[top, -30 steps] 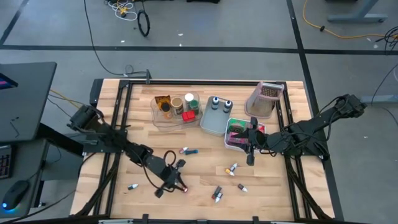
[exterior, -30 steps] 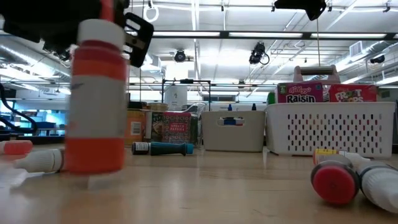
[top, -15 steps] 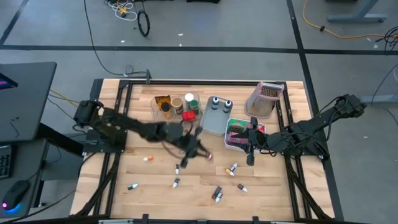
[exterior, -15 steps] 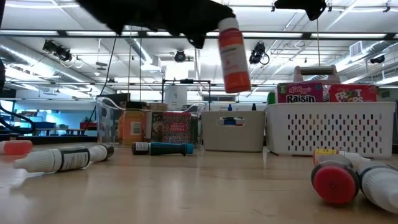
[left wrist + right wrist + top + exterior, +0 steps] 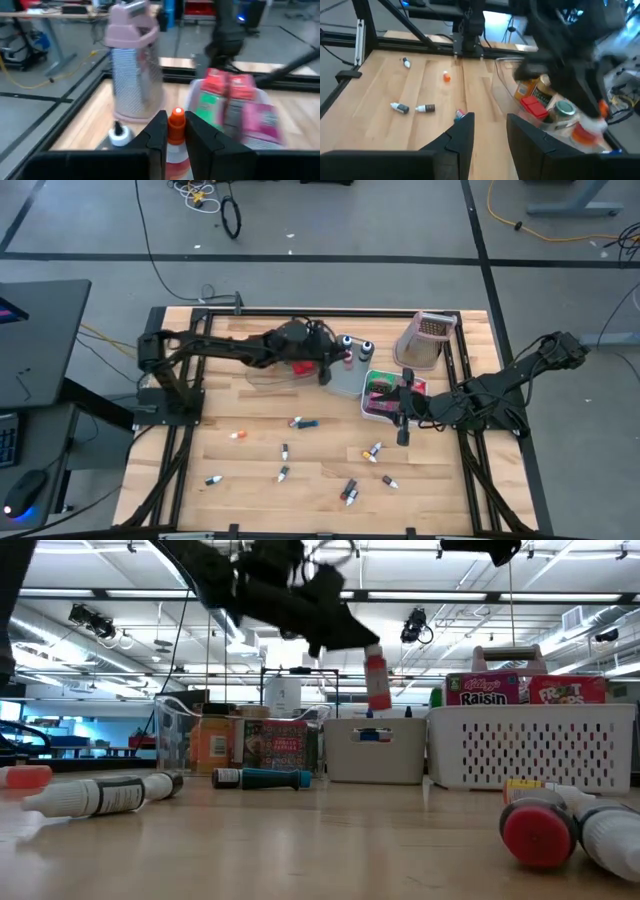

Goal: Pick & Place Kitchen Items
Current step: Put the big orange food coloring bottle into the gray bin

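Fingers of our left gripper are pinched on a small orange-capped bottle, and we hold it in the air above the grey bin at the back of the table. That bin already has two tiny bottles standing in it. Beside it, the clear bin holds jars and a packet, and the white perforated bin holds the red, pink and green boxes. So we judge the sorting well begun but not finished: about eleven small bottles still lie scattered on the wood, among them a blue-bodied one and a red-capped one. Our right gripper hovers by the white bin with its fingers partly apart and nothing between them.
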Controlling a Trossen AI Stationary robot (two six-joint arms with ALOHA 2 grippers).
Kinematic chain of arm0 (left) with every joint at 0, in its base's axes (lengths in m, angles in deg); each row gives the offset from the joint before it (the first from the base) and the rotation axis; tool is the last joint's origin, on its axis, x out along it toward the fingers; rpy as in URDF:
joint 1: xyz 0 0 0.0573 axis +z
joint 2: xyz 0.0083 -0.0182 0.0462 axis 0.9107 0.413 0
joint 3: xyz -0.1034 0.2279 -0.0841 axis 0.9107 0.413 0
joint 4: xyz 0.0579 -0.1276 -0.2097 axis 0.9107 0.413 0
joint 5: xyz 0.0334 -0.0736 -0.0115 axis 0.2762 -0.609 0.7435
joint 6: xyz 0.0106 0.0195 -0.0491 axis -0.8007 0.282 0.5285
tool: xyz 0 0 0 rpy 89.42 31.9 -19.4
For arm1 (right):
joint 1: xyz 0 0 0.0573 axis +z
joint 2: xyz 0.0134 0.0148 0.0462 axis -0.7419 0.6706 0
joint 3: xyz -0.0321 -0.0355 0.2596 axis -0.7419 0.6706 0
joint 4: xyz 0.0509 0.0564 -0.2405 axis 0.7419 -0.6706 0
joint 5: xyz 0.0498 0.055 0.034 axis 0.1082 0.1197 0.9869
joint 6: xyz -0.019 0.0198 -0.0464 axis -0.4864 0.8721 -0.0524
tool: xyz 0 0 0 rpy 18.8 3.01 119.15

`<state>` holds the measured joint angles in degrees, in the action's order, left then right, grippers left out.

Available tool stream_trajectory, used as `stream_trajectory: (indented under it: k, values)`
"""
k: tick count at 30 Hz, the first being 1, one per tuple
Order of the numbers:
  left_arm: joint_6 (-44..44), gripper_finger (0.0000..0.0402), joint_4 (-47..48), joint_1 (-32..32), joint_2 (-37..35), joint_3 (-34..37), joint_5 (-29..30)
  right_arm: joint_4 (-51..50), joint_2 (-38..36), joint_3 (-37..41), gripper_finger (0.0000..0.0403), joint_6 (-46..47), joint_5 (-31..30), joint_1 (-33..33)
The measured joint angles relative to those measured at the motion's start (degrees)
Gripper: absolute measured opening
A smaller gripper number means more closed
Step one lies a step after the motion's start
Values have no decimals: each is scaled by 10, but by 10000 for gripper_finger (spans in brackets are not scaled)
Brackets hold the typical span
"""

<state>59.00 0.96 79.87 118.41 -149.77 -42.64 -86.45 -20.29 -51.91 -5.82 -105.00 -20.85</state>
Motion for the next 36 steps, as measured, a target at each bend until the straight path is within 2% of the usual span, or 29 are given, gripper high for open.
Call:
stream_trajectory:
  k: [4, 8, 19, 28, 36]
  values:
    - [12, 54, -47, 8, 55, 0, 10, 6, 0, 0, 123, -17, 0, 0]
    - [9, 53, -78, 8, 99, -1, 54, 7, 0, 0, 123, -18, 0, 0]
    - [12, 53, -103, 25, 174, -35, 86, 11, 0, 0, 123, -18, 0, 0]
    - [-23, 55, -102, 31, 175, -47, 127, 10, 0, 0, 123, -18, 0, 0]
    - [-34, 63, -89, 35, 175, -48, 129, 10, 0, 0, 123, -18, 0, 0]
